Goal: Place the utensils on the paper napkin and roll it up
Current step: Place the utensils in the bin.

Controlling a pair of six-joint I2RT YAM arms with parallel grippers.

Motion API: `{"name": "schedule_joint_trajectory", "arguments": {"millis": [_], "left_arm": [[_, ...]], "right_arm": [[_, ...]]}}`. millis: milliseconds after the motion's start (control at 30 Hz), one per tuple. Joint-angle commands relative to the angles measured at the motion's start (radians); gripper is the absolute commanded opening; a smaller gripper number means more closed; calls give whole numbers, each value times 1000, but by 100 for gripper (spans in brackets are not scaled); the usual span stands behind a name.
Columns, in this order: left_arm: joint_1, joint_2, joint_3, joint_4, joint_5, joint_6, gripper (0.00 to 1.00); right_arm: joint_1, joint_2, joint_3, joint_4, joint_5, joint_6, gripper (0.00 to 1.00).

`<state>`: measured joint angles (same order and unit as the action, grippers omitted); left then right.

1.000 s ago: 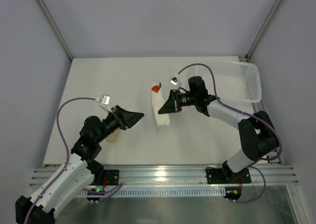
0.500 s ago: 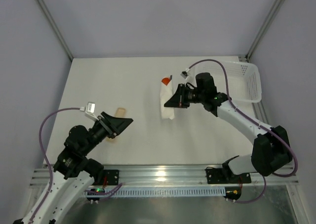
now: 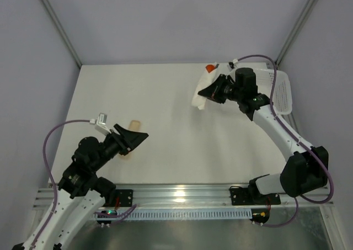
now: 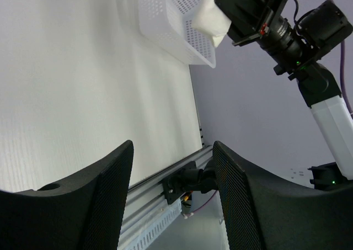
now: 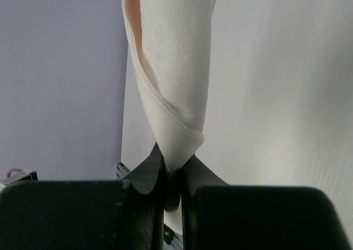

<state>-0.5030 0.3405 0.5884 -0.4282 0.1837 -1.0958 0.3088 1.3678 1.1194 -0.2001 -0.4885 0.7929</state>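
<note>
My right gripper is shut on the rolled paper napkin and holds it in the air beside the left rim of the white perforated basket. An orange utensil tip sticks out of the roll's far end. In the right wrist view the jaws pinch the middle of the napkin roll, and orange shows faintly through its left fold. A grey utensil tip also sticks out beside the orange one. My left gripper is open and empty at the near left; it also shows in its wrist view, which sees the roll from afar.
A short beige piece lies on the table, partly under my left gripper. The basket stands at the back right corner and also shows in the left wrist view. A metal rail runs along the table's near edge.
My right gripper has carried the napkin roll from the table's middle up and back to the right, towards the basket. My left arm drew back to the near left, then stayed.
</note>
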Motion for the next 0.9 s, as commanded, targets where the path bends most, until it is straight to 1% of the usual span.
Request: {"name": "schedule_joint_trajectory", "arguments": {"millis": [0,33,133,167,233,333,367,433,500,600,733,867], "left_arm": [[-2,44,60,6,20,17,62],[-2,54,67,12,25,19,62],[-2,91,88,17,36,33,62],[-2,110,91,25,36,33,62],[-2,126,96,37,51,34,62],[-2,149,97,54,60,33,63],[-2,156,96,55,63,33,63],[-2,161,91,55,71,28,63],[-2,169,77,68,79,24,63],[-2,181,59,91,88,5,63],[-2,210,57,124,105,-12,63],[-2,262,76,155,128,-16,63]], "right_arm": [[-36,-7,97,-15,143,89,4],[-42,-7,100,-30,212,118,4],[-59,5,115,-27,293,213,3],[-62,19,132,-30,347,235,4],[-69,36,149,-36,395,301,4],[-73,51,163,2,479,379,4],[-73,53,169,7,548,396,3],[-73,65,183,28,594,431,3],[-76,79,198,13,669,459,4],[-91,71,180,17,767,529,3],[-108,99,165,13,841,589,4],[-135,93,109,25,926,666,4]]}}
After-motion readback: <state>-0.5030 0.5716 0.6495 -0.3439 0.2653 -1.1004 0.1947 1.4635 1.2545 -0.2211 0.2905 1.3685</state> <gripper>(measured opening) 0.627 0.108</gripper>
